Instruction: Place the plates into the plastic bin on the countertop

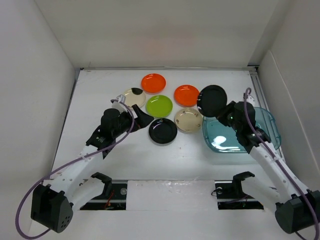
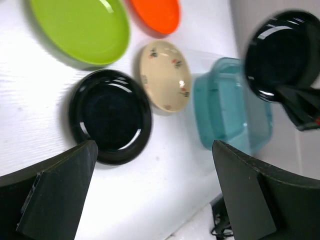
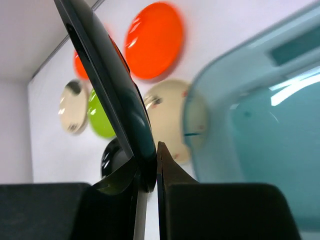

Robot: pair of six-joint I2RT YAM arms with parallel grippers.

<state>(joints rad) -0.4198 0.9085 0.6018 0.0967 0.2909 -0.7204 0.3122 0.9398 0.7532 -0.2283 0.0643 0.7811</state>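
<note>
The countertop is matte white, walled in white, and carries everything below. The plastic bin, translucent teal, stands on it at my right side, close to the right wall. Six plates lie flat on the countertop outside the bin, grouped left of it: a far orange plate, a second orange plate, a lime green plate between the others, a cream plate with a dark patch, a cream plate with small marks just beside the bin's left wall (contact cannot be confirmed), and a black plate nearest my bases. A seventh, the held black plate, is off the surface and tilted on edge at the bin's far left corner. My right gripper is clamped on that plate's rim, one finger on each face. My left gripper hangs over the countertop near the black plate, fingers spread wide and grasping nothing.
</note>
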